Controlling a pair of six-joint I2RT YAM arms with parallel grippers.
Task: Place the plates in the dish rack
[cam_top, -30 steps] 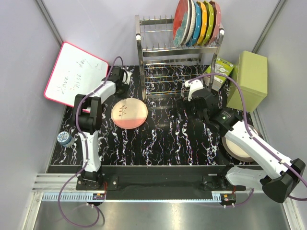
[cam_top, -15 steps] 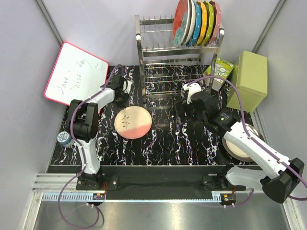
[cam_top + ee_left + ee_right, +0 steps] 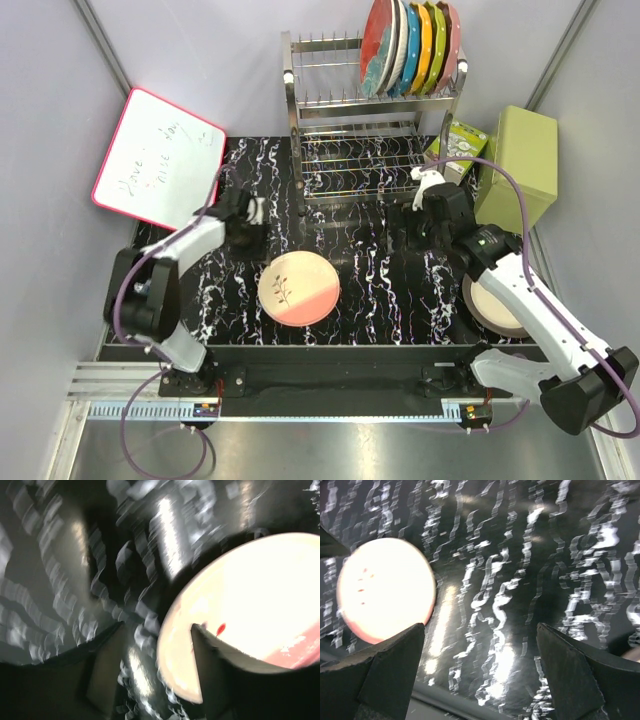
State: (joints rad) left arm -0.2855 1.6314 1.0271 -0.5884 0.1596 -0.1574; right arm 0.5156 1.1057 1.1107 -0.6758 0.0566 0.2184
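The pink-and-cream plate with a sprig (image 3: 299,289) lies on the black marbled table, front and centre. My left gripper (image 3: 252,230) sits at its far-left edge. In the left wrist view this gripper (image 3: 155,665) is open; the plate (image 3: 250,595) has its rim between the jaws, clear of the left finger. My right gripper (image 3: 420,215) hovers open and empty before the dish rack (image 3: 330,110); in its wrist view (image 3: 480,670) the plate (image 3: 385,587) shows at left. The red plate (image 3: 378,45) stands in the rack's top tier among ones of other colours. A cream, brown-rimmed plate (image 3: 495,305) lies under the right arm.
A red-framed whiteboard (image 3: 155,160) leans at the back left. A green box (image 3: 520,165) and a small carton (image 3: 462,145) stand right of the rack. The rack's lower tier (image 3: 370,165) holds nothing.
The left arm carried the pink-and-cream plate from the left toward the front centre, and its jaws have opened. The right gripper shifted a little to the right.
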